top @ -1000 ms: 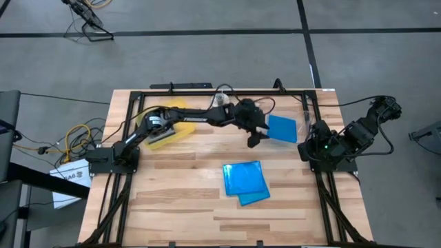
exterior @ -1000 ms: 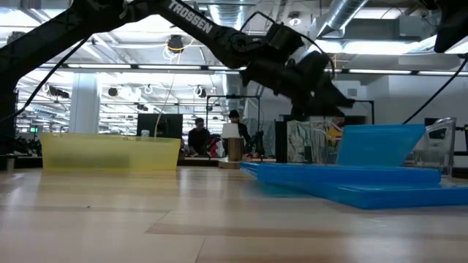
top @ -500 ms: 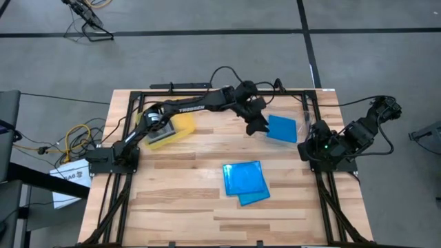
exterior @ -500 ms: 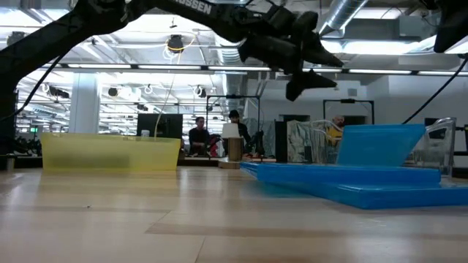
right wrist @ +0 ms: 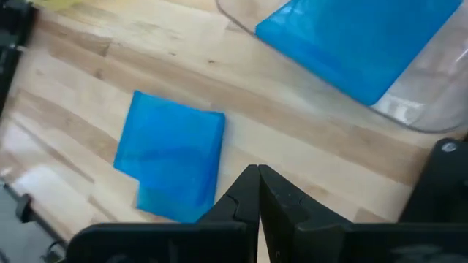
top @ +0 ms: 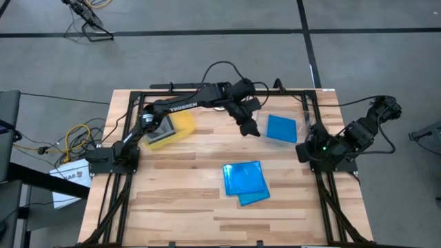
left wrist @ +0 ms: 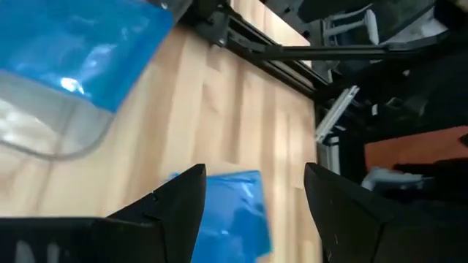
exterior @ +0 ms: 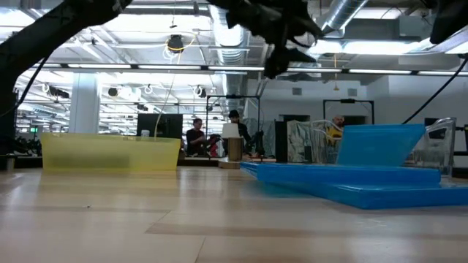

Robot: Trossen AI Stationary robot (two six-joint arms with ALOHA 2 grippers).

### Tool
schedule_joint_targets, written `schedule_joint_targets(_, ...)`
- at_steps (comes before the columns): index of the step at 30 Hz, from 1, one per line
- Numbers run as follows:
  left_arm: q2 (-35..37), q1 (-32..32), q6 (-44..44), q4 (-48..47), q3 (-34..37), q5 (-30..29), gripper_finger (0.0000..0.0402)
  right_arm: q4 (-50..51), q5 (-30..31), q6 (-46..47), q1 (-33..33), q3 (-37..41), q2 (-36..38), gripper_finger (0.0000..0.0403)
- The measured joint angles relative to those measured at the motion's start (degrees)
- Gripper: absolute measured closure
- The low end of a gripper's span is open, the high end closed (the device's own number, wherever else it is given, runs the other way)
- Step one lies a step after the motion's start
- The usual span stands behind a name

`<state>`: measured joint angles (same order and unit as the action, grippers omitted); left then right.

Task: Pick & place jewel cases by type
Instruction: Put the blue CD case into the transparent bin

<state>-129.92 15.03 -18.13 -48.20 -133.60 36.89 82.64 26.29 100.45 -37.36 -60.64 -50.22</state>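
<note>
Two bright blue jewel cases (top: 244, 182) lie stacked flat mid-table, the lower one sticking out toward the near edge; the right wrist view shows these stacked cases (right wrist: 174, 157) too. A third blue case (top: 281, 129) rests tilted inside the clear bin (exterior: 441, 142) at the far right. My left gripper (top: 249, 129) hangs open and empty in the air just left of the bin, high in the low view as well (exterior: 287, 45). My right gripper (right wrist: 257, 191) waits shut at the table's right edge.
A yellow translucent tray (top: 176, 128) stands at the far left, with something grey (top: 162, 127) in it beside my left arm. Black frame rails run along the table's edges. Bare wood lies toward the near edge and left of the stacked cases.
My left gripper has risen well above the table and drawn back a little from the clear bin toward the left, rolling at the wrist, its fingers staying open. The blue case in the bin has kept its place.
</note>
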Motion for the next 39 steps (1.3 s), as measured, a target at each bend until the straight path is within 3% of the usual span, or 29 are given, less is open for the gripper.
schedule_joint_targets(6, 5.5, -1.2, -6.8, -3.8, 0.0, -4.1, 0.0178, -3.3, -3.8, -4.6, 0.0, 0.0, 0.0, 0.0403)
schedule_joint_targets(12, 10.2, -2.6, -11.9, -10.5, 0.0, -9.9, 0.0178, -5.9, -3.8, -8.0, 0.0, 0.0, 0.0, 0.0403)
schedule_joint_targets(21, 10.8, -5.4, -14.1, -25.8, 0.1, -14.5, 0.0178, -8.7, -3.9, -9.4, 0.0, 0.0, -0.8, 0.0403)
schedule_joint_targets(34, 11.9, -7.3, -17.2, -42.0, 0.3, -17.8, 0.0178, -16.7, -9.9, -13.6, 0.4, 0.0, -10.3, 0.0403)
schedule_joint_targets(39, 16.8, -9.2, -17.4, -41.5, 6.9, -18.4, 0.0178, -20.1, -12.7, -16.5, 2.3, 0.0, -14.0, 0.0403)
